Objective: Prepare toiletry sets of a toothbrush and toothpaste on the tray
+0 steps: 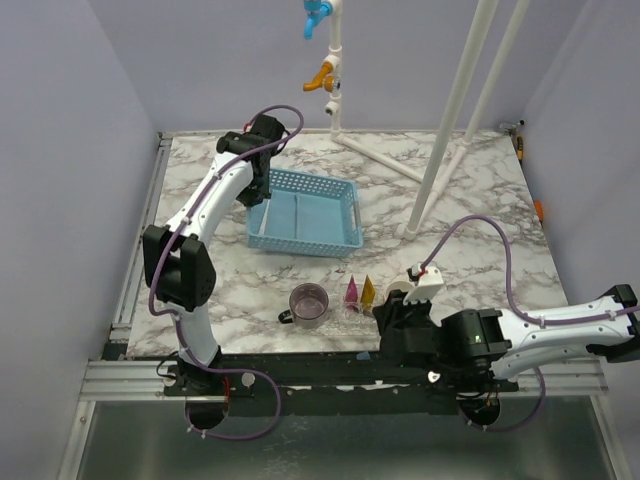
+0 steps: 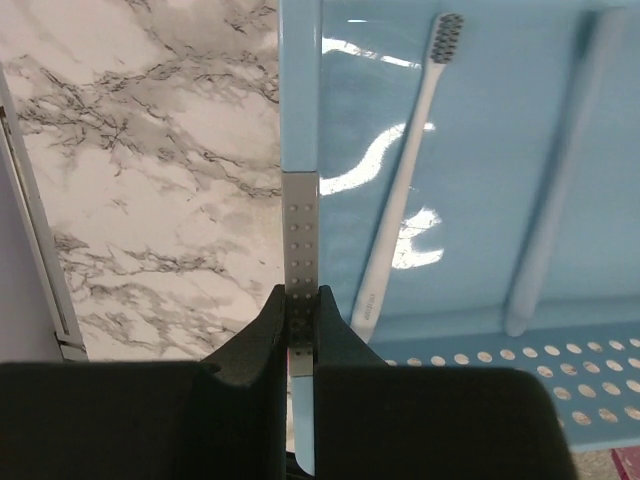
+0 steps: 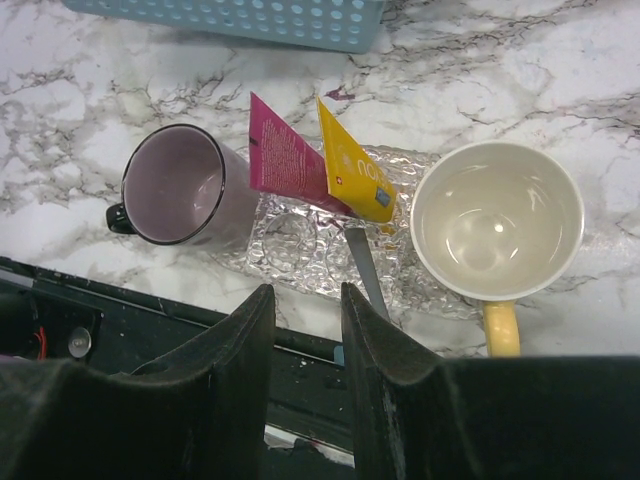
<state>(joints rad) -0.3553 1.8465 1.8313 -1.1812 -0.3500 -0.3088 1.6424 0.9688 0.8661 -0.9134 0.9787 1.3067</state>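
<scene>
A magenta-pink toothpaste tube (image 3: 285, 160) and a yellow one (image 3: 355, 175) stand tilted side by side on the clear crinkled tray (image 3: 300, 255); both also show in the top view, pink (image 1: 351, 291) and yellow (image 1: 368, 291). A slim grey-blue handle (image 3: 363, 268) lies on the tray, its near end hidden behind my finger. My right gripper (image 3: 305, 300) is open and empty, just in front of the tray. My left gripper (image 2: 300, 297) is shut on the left wall of the light-blue basket (image 2: 300, 150). A white toothbrush (image 2: 400, 190) lies inside the basket, and another lies under it, seen through its floor.
A purple mug (image 3: 175, 185) stands at the tray's left end, and a white mug with a yellow handle (image 3: 497, 220) at its right end. The basket (image 1: 305, 212) is held up off the table. White pipe legs (image 1: 445, 140) stand behind on the right. The black table-edge rail (image 3: 150, 310) runs below the tray.
</scene>
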